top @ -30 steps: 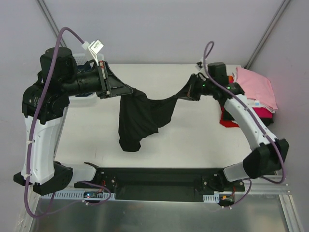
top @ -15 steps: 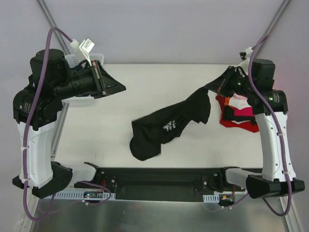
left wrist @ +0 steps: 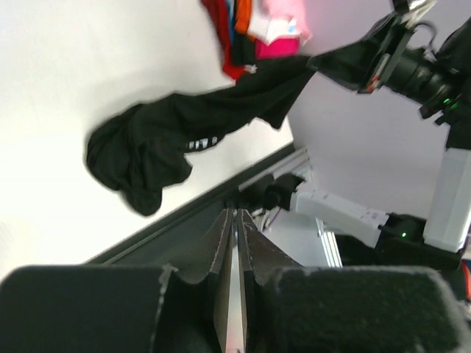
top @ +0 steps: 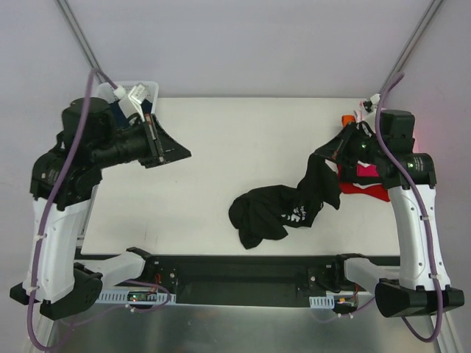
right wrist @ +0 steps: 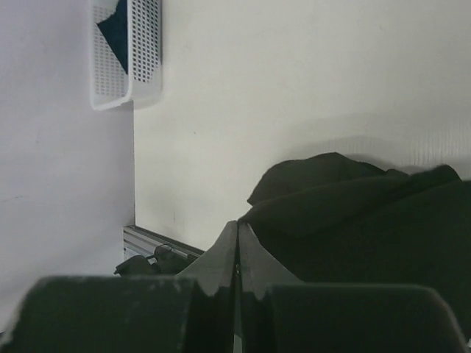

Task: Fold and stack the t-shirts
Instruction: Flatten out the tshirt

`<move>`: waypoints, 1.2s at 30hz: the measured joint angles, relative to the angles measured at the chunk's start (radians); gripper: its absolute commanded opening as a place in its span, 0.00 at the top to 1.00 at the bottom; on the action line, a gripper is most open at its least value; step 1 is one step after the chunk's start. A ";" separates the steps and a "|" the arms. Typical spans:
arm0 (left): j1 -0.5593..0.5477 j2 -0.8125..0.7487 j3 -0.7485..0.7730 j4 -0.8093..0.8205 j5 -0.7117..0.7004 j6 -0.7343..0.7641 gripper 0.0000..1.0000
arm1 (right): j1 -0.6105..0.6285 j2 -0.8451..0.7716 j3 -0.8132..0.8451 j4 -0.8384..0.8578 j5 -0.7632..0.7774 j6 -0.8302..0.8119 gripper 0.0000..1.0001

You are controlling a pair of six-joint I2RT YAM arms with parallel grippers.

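So the left gripper [top: 184,153] has dropped its corner and now sits closed and empty, leaving the black t-shirt [top: 280,209] pinched only by the right gripper [top: 324,153], mostly bunched on the table [top: 243,140] front-centre, so spread is lost and it likely needs regrasping.

Crumpled black t-shirt [top: 274,213], white lettering, right end lifted; red-pink t-shirts [top: 365,189], seemingly stacked, just beyond.

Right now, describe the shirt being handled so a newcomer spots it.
Find the coloured stack at the right edge of the table. Just left lies the black t-shirt, one end held by the right gripper: crumpled and dark, with white lettering.
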 measured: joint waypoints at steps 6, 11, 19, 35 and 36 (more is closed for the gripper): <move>-0.014 -0.008 -0.306 0.084 0.029 -0.010 0.40 | 0.000 0.026 -0.073 0.000 -0.001 -0.003 0.99; -0.089 -0.010 -0.499 0.155 0.024 -0.015 0.08 | 0.000 0.039 -0.084 0.006 -0.008 -0.007 0.99; -0.307 0.063 -0.687 0.293 -0.004 -0.035 0.15 | 0.000 0.107 -0.127 0.039 -0.010 -0.006 0.99; -0.536 0.417 -0.869 0.445 -0.247 -0.195 0.18 | 0.000 0.188 -0.218 0.091 -0.010 -0.010 0.99; -0.551 0.455 -0.846 0.451 -0.247 -0.195 0.19 | 0.001 0.195 -0.218 0.091 -0.010 -0.011 0.99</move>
